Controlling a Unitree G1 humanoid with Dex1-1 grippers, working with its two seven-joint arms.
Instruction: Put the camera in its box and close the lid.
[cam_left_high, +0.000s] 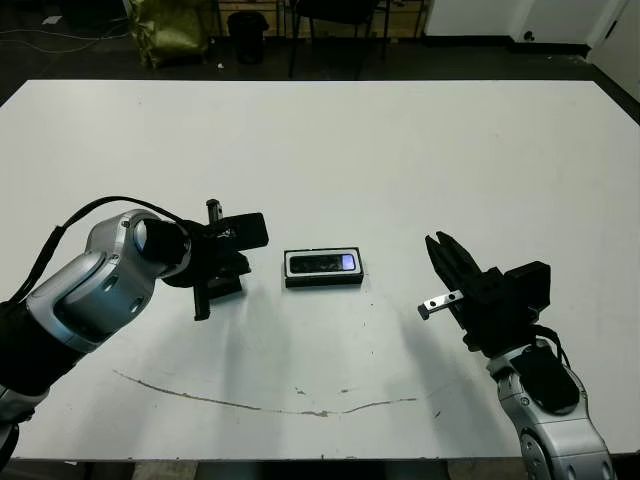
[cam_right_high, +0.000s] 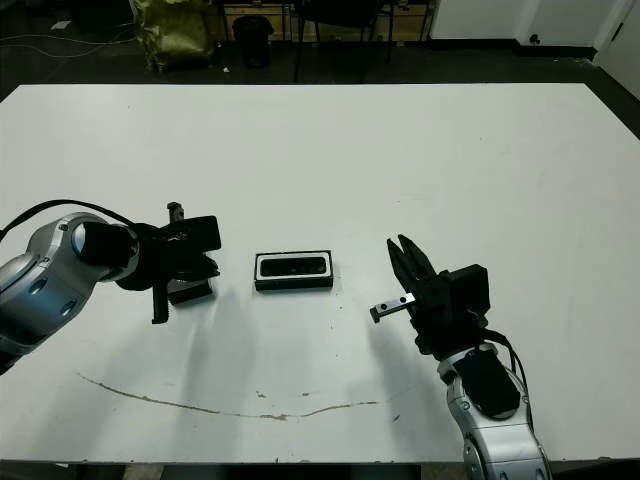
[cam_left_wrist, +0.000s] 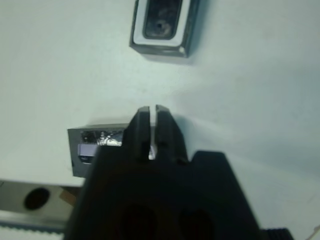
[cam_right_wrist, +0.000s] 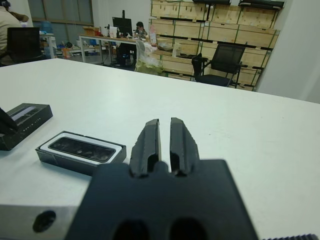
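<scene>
1. Camera, a slim black bar (cam_left_high: 322, 263), lies inside the small black white-lined box (cam_left_high: 323, 281), middle of the frame.
2. Flat black lid (cam_left_wrist: 95, 142) rests left of it, under the left gripper (cam_left_wrist: 149, 112), fingers together.
3. Right gripper (cam_right_wrist: 164, 131), lower right, has its fingers together and empty.

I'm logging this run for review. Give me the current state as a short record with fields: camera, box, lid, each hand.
camera: lying inside the box
box: on the table between the two arms, uncovered
lid: on the table by the left hand, not on the box
left hand: fingers shut, over the lid; hold unclear
right hand: fingers shut, empty, apart from the box
</scene>
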